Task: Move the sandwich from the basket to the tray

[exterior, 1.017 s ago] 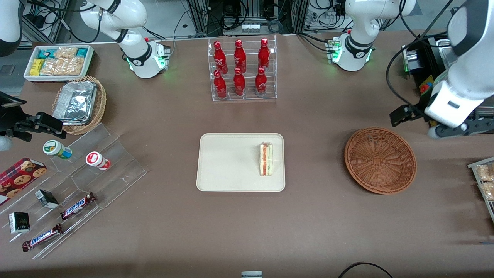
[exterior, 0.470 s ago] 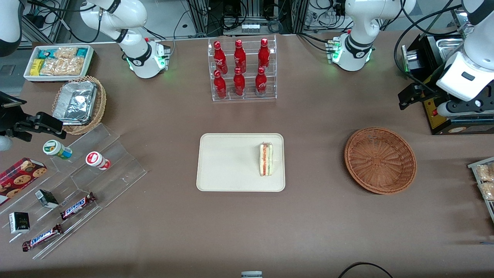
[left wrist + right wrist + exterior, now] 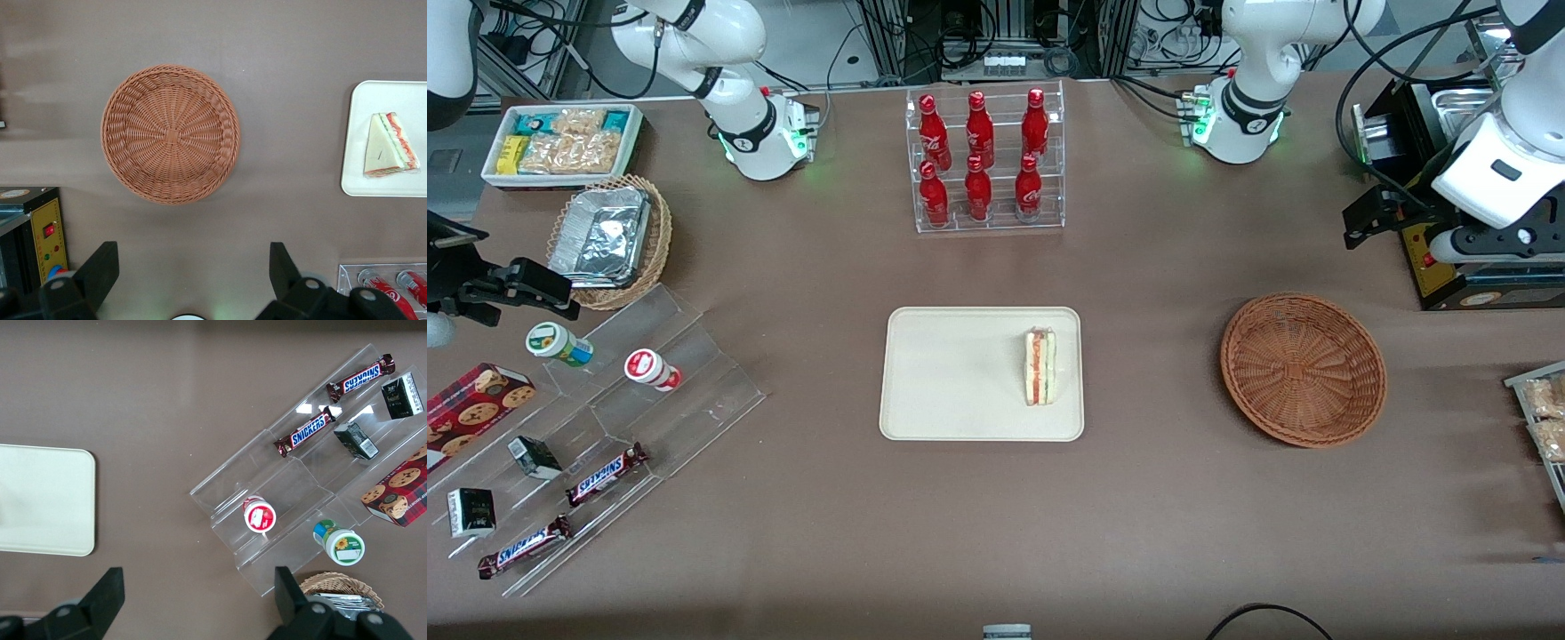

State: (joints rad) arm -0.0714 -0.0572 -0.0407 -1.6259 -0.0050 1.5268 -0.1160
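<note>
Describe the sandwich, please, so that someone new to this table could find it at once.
Start at the cream tray in the middle of the table, nearer the front camera than the rack of red bottles. The sandwich lies on it at the end toward the empty basket: the only wedge, with red and green filling. The gripper, open, hangs above the table beside the basket.

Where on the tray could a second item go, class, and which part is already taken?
The tray is bare from its middle to the rim toward the parked arm's end. The sandwich takes the strip by the rim nearest the empty basket. The open gripper hangs above the table, farther back than the basket.
</note>
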